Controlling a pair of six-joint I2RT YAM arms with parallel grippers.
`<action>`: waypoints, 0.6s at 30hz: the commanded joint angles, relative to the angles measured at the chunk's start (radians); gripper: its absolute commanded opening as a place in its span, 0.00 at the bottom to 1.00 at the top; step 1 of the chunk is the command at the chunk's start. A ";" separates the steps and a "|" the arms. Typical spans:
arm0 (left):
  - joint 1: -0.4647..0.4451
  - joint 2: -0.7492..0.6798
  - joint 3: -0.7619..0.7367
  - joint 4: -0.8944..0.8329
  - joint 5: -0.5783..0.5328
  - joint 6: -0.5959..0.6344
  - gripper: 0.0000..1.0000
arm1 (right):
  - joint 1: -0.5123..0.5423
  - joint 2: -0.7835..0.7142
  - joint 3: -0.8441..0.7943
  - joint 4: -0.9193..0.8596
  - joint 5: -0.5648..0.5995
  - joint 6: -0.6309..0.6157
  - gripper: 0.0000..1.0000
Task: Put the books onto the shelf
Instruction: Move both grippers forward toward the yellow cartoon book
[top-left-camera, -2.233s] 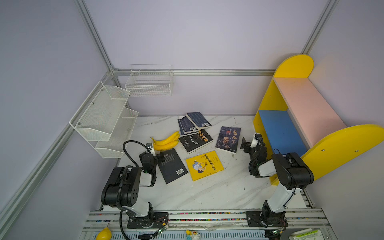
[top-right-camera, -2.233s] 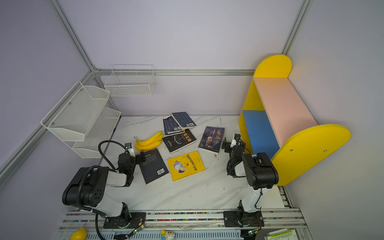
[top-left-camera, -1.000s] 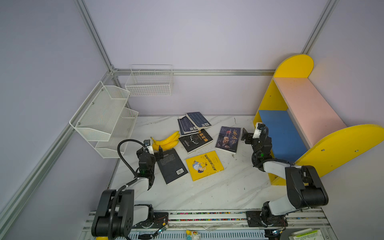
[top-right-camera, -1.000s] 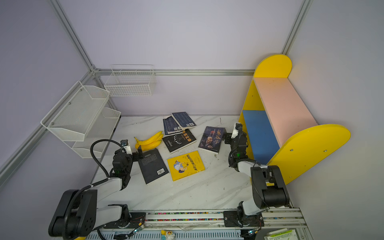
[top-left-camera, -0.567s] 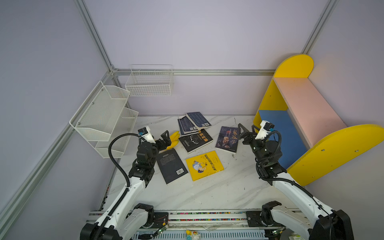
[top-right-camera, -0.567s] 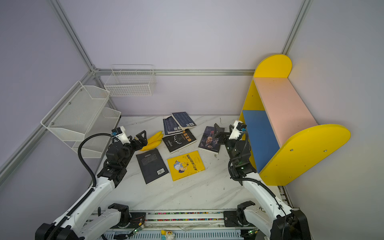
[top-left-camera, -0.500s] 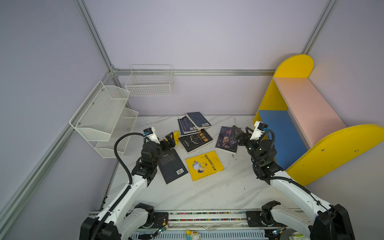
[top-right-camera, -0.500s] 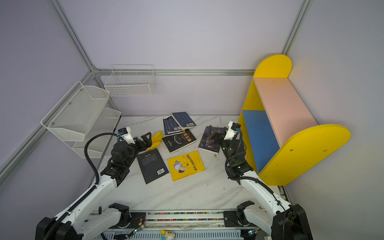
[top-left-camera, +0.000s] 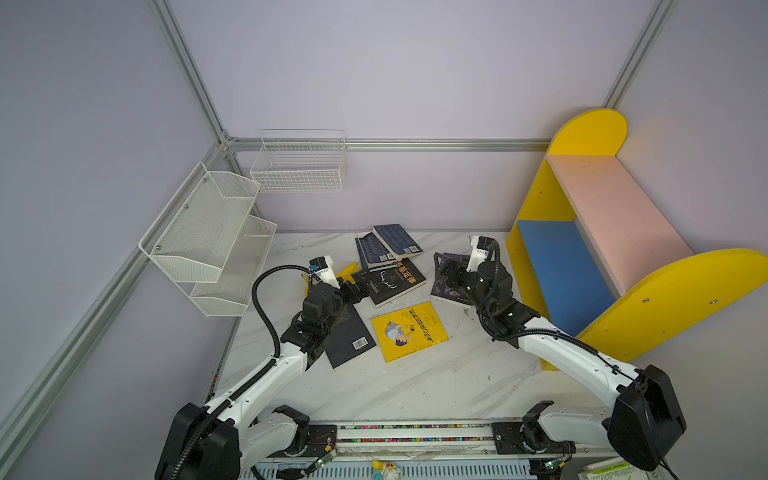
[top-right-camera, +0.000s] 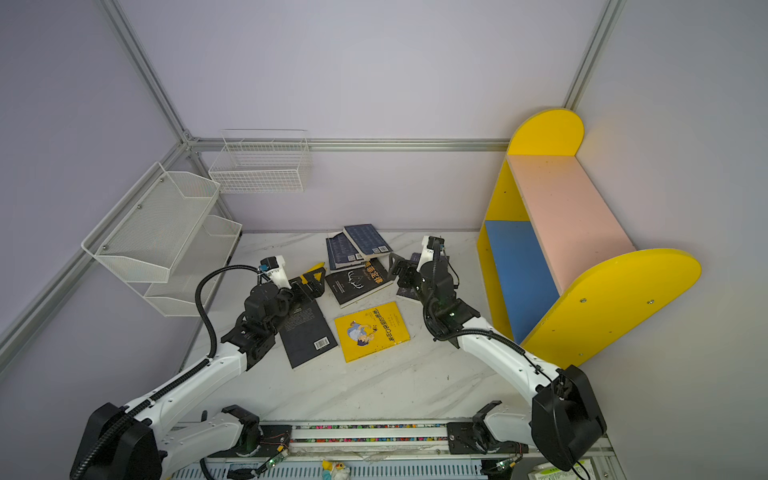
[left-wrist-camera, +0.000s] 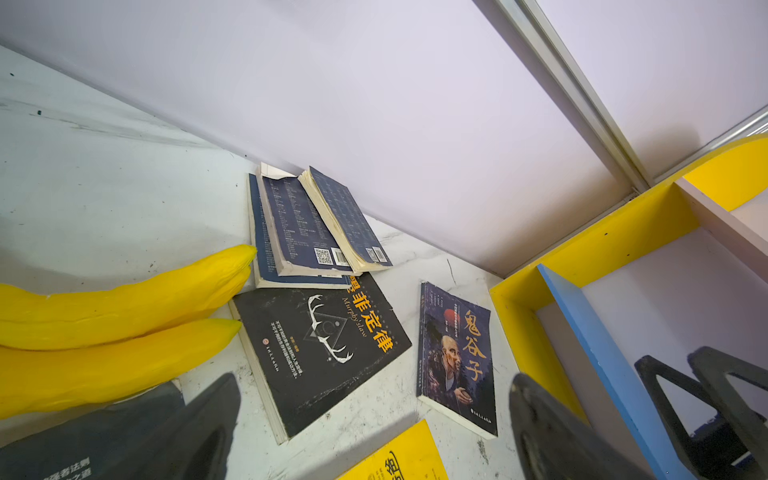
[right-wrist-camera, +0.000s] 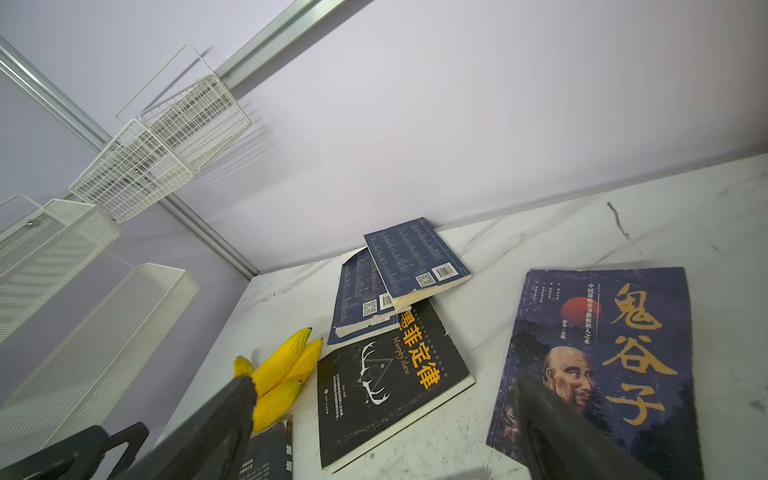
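Seven paperbacks (top-left-camera: 395, 286) lie flat on the white marble bench (top-left-camera: 415, 386); none is on the two-tier wooden shelf with yellow side panels (top-left-camera: 615, 220) at the bench's right. Black paperback (left-wrist-camera: 324, 353): orange 墨菲定律, white "Murphy's law"; long axis crosswise, title end toward the shelf. Dark portrait paperback (right-wrist-camera: 602, 361): orange 鬼谷子; head toward the rear wall, just beside the shelf. Three overlapping navy paperbacks (right-wrist-camera: 399, 270) show barcodes and QR codes at their near ends. Left fingers (left-wrist-camera: 199, 428) and right fingers (right-wrist-camera: 557, 432) are spread wide, holding nothing.
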 joint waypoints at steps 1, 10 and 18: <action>0.010 0.093 0.209 -0.186 -0.048 0.074 1.00 | 0.000 0.110 0.060 -0.107 0.114 0.005 0.97; 0.035 0.350 0.491 -0.397 0.062 0.226 1.00 | -0.007 0.252 0.181 -0.091 0.290 -0.116 0.96; 0.057 0.457 0.551 -0.379 0.263 0.169 1.00 | -0.064 0.284 0.162 -0.089 0.222 -0.033 0.97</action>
